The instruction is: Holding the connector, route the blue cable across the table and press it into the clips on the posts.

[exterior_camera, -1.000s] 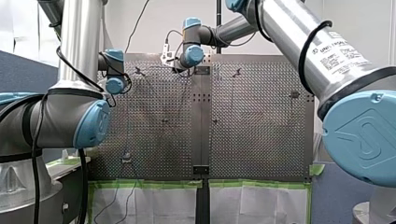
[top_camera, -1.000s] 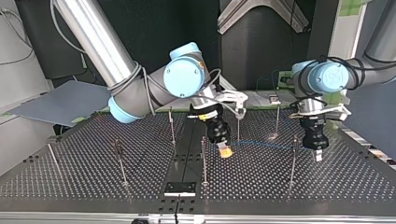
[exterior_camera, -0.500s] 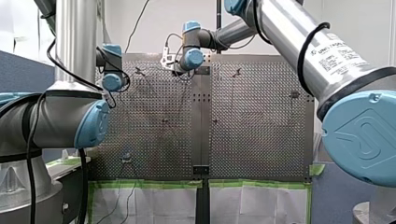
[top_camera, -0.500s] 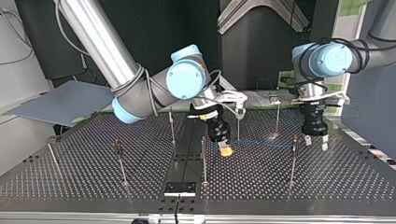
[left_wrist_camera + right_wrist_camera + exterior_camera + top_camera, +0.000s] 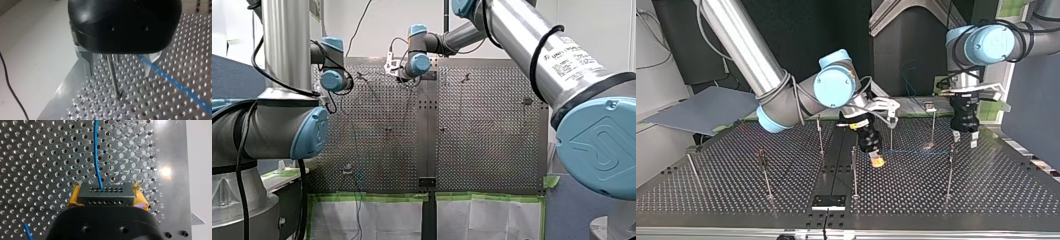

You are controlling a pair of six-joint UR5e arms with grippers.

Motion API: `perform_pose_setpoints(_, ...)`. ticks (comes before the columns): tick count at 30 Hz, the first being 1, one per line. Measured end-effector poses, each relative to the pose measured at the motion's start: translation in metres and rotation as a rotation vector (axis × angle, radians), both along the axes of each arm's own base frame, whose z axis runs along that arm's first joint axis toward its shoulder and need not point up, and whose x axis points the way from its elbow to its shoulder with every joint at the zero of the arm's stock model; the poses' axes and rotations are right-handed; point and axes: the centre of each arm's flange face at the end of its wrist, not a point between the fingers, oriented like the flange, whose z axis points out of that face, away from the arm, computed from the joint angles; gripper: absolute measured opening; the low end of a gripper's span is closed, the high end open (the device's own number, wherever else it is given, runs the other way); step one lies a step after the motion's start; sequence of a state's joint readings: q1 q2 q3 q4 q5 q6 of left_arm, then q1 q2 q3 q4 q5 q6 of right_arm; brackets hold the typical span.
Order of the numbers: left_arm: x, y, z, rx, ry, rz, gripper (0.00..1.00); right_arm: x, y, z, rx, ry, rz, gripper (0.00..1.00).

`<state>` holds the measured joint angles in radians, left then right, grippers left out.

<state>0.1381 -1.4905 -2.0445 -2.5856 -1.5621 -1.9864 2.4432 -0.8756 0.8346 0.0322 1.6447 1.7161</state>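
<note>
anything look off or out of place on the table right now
Nothing stands out. My right gripper holds the black connector squarely between its yellow pads, the blue cable runs unkinked from it over the perforated table, and my left gripper is open with a post between its fingers.

Perforated tabletop (image 5: 492, 150) carries thin posts (image 5: 527, 102); my left arm (image 5: 287, 45) reaches far left, my right arm (image 5: 522, 40) far centre.

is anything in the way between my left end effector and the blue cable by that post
Nothing visible does. In the left wrist view my left end effector hangs open with the post between its fingers, and the blue cable runs uncovered past one of them.
</note>
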Motion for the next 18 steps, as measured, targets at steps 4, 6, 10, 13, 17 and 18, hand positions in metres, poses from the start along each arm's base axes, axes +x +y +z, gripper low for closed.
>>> perform_pose_setpoints(4, -0.014, -0.007, 0.002, -0.002, 0.019, -0.017, 1.00, 0.000, -0.001, 0.000, 0.001, -0.001, -0.001, 0.00)
perform_pose_setpoints(6, -0.021, -0.011, 0.005, 0.001, 0.025, -0.025, 1.00, -0.001, -0.001, 0.000, 0.001, 0.000, -0.001, 0.00)
perform_pose_setpoints(10, -0.033, -0.018, 0.014, 0.024, 0.032, -0.034, 1.00, 0.000, -0.001, -0.001, 0.001, 0.000, -0.001, 0.00)
perform_pose_setpoints(13, -0.040, -0.023, 0.018, 0.048, 0.045, -0.040, 1.00, 0.000, -0.001, -0.002, 0.002, 0.001, -0.001, 0.00)
perform_pose_setpoints(17, -0.047, -0.029, 0.021, 0.084, 0.069, -0.049, 1.00, 0.000, -0.001, -0.002, 0.003, 0.001, -0.001, 0.00)
perform_pose_setpoints(18, -0.048, -0.030, 0.022, 0.091, 0.074, -0.052, 1.00, 0.000, -0.001, -0.002, 0.004, 0.001, 0.000, 0.00)
